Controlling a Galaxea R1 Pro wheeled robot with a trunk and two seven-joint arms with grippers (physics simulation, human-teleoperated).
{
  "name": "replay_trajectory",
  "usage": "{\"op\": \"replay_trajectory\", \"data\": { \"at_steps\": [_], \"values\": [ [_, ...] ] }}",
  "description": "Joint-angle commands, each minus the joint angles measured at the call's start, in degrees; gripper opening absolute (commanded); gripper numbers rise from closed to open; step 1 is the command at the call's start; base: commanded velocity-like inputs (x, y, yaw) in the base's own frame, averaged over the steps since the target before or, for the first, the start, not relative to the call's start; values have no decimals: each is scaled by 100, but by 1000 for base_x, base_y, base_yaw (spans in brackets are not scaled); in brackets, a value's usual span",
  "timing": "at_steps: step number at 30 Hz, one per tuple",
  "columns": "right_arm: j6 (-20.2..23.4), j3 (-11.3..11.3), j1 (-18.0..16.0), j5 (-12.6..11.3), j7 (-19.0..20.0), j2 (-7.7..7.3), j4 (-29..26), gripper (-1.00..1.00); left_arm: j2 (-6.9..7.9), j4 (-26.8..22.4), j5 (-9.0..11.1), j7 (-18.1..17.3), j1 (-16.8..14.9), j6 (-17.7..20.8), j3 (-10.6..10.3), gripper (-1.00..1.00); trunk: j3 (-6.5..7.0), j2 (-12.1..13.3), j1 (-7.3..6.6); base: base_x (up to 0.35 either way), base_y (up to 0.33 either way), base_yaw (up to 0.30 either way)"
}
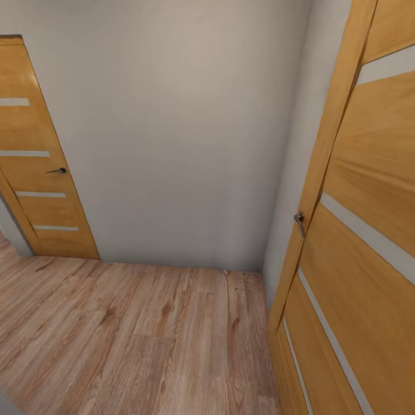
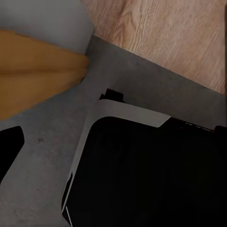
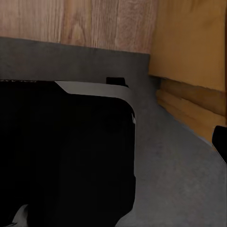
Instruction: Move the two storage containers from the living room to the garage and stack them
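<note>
While the head camera looks into a corner of a hallway, a plain pale wall (image 1: 173,132) takes up most of its view, meeting a light wood-plank floor (image 1: 132,340) that runs toward the camera. At the right stands a light wooden door (image 1: 369,242) with pale horizontal inlay strips, seen at a steep angle; its small metal handle (image 1: 300,222) sits at the door's far edge, just beside the corner of the wall. A second wooden door (image 1: 40,173) of the same make stands at the left end of the wall, with a dark lever handle (image 1: 57,170) on it.

From the left wrist camera, a dark grey concrete floor (image 2: 42,156) meets the wood planks along a straight line, and the black, light-edged robot base (image 2: 146,175) stands on the concrete. An orange-brown wooden door edge (image 2: 38,71) lies beside a pale wall corner.

From the right wrist camera, the same black base (image 3: 66,151) rests on the grey concrete, with wood planks beyond it and a wooden door bottom (image 3: 194,56) close at the side.

Neither storage container can be seen in any view, so I cannot tell where they are. Whether the fingers of either gripper are spread or closed cannot be told either.
</note>
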Motion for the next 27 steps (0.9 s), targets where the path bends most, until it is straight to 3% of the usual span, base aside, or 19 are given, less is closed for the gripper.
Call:
{"op": "replay_trajectory", "data": {
  "at_steps": [1, 27],
  "values": [
    [-34, 48, -6, -54, -10, 3, 17, 100, 0, 0, 40, 15, -3, -13, -49, 100, -8, -6, 4, 323, 0, 0],
    [-40, 55, -8, -48, -10, 3, 16, 100, 1, 0, 40, 15, -3, -14, -49, 100, -8, -6, 4, 322, 0, 0]
  ]
}}
